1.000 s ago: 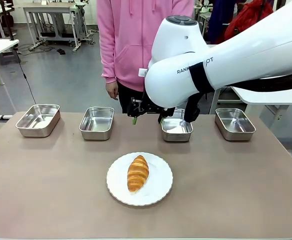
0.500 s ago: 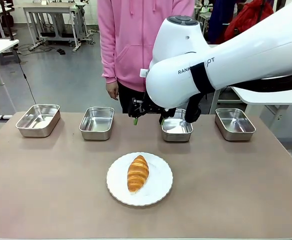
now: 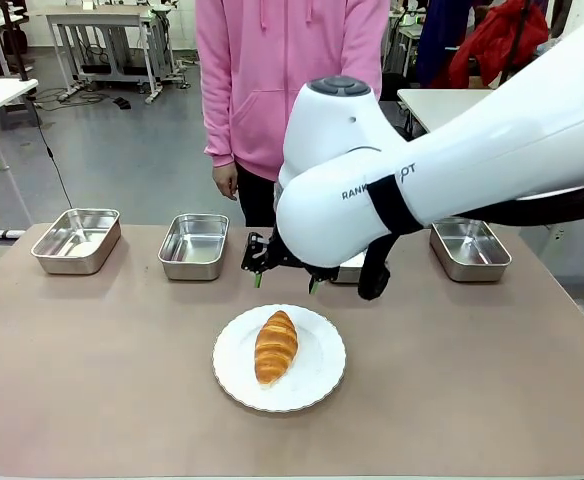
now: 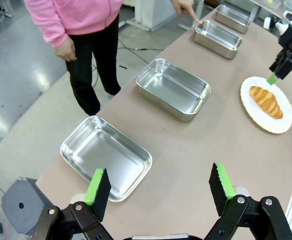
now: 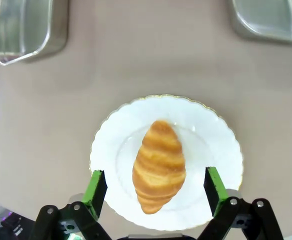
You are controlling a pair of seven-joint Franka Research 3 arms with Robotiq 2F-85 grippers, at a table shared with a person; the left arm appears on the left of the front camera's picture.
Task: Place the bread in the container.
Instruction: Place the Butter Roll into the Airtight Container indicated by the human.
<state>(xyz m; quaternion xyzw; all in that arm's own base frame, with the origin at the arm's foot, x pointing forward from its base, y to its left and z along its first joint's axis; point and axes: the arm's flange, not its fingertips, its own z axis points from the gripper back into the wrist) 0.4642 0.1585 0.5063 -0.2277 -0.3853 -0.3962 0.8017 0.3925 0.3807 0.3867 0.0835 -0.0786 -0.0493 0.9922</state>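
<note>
On the white plate (image 3: 317, 375) at mid-table you see the bread (image 3: 275, 346) lying untouched. Your right gripper (image 3: 284, 282) hangs above the plate's far edge, jaws spread wide with nothing between them. Your left gripper (image 4: 158, 192) is likewise spread and empty over the table's end. A person's finger touches one container (image 4: 218, 39).

- A brown table (image 3: 92, 400) is carrying everything.
- Four steel pans are sitting in a row along its far edge: the far-left pan (image 3: 76, 239), the second pan (image 3: 194, 245), the third pan (image 4: 217, 38), and the far-right pan (image 3: 469, 247).
- A white plate (image 3: 317, 370) is lying near the middle, nearer than the pans and apart from them.
</note>
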